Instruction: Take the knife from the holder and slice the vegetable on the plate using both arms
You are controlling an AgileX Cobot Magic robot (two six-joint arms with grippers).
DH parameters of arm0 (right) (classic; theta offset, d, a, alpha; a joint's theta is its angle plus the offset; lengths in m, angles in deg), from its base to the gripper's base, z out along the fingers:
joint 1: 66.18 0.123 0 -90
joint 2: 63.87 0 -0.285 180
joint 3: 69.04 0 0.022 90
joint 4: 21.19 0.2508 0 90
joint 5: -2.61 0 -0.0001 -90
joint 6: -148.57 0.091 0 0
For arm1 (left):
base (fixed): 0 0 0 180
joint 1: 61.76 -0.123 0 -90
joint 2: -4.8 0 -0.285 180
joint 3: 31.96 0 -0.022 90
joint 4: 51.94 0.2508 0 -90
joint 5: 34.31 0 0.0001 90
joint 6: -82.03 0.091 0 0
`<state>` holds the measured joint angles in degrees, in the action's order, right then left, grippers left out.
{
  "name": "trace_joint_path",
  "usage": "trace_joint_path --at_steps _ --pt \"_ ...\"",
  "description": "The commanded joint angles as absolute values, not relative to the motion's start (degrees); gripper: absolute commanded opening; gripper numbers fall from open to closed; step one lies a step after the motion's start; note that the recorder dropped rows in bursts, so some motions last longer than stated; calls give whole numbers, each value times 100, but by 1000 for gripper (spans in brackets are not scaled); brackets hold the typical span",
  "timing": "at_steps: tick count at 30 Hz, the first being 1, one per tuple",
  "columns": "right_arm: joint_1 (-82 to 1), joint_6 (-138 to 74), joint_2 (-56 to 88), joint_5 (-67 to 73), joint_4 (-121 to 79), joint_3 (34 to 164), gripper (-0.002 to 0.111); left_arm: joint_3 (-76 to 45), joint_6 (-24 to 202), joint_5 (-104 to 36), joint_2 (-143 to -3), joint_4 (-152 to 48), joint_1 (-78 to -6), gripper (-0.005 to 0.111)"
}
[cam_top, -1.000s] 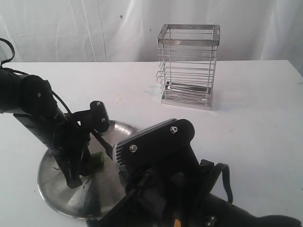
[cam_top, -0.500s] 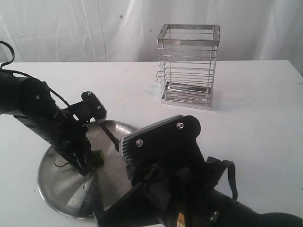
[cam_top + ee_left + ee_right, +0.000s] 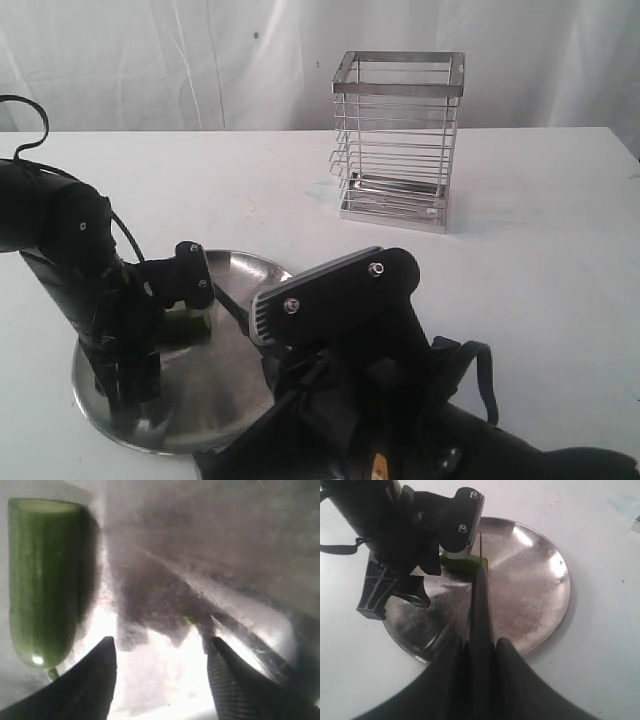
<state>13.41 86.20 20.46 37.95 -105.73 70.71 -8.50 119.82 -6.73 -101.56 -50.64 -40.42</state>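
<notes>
Your right arm (image 3: 340,300) carries the knife (image 3: 480,600) with its jaws closed on it. The blade runs straight out from them across the plate (image 3: 540,585) to the vegetable (image 3: 466,562). In the right wrist view you see the blade edge-on. It crosses the vegetable's long axis near one end, roughly square to it, but you cannot tell whether the edge touches the skin. The holder (image 3: 398,140) stands well apart at the back of the tabletop (image 3: 540,250).

The relation that matters is on the other side. Your left arm (image 3: 70,250) is the farther one, bent down over the plate, its jaws wide with only bare steel between them. The vegetable lies outside that gap, just beside one of the fingers (image 3: 90,685). Its long axis runs roughly the way the fingers point, with the stem end nearest the fingertip and the pale cut face away from it. In the exterior view it sits under the left wrist, on the knife's side of the fingertips.

As I judge it, the left jaws must shift sideways toward the knife and straddle the vegetable before they close. Closing where they are would pinch nothing.
</notes>
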Motion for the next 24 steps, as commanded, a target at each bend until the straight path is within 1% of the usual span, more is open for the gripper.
trace_joint_path --at_steps 1,4,9,12,19,24 --pt "1315 8563 2000 3816 -10654 7037 0 -811 11932 -1011 -10069 -4974 -4047 57" --pt "1315 8563 2000 3830 -10683 7037 0 -811 11932 -1411 -9791 -4829 -4047 57" --pt "1315 8563 2000 3804 -10683 7037 0 -811 11932 -1485 -9635 -4352 -4047 57" --pt "1315 8563 2000 3722 -10683 7037 0 -811 11932 -1580 -9635 -4122 -4047 57" --pt "1315 8563 2000 3743 -10694 7037 0 -811 11932 -2422 -9667 -3870 -4047 57" --pt "1315 8563 2000 4122 -10694 7037 0 -811 11932 -2399 -9888 -3536 -4081 57"
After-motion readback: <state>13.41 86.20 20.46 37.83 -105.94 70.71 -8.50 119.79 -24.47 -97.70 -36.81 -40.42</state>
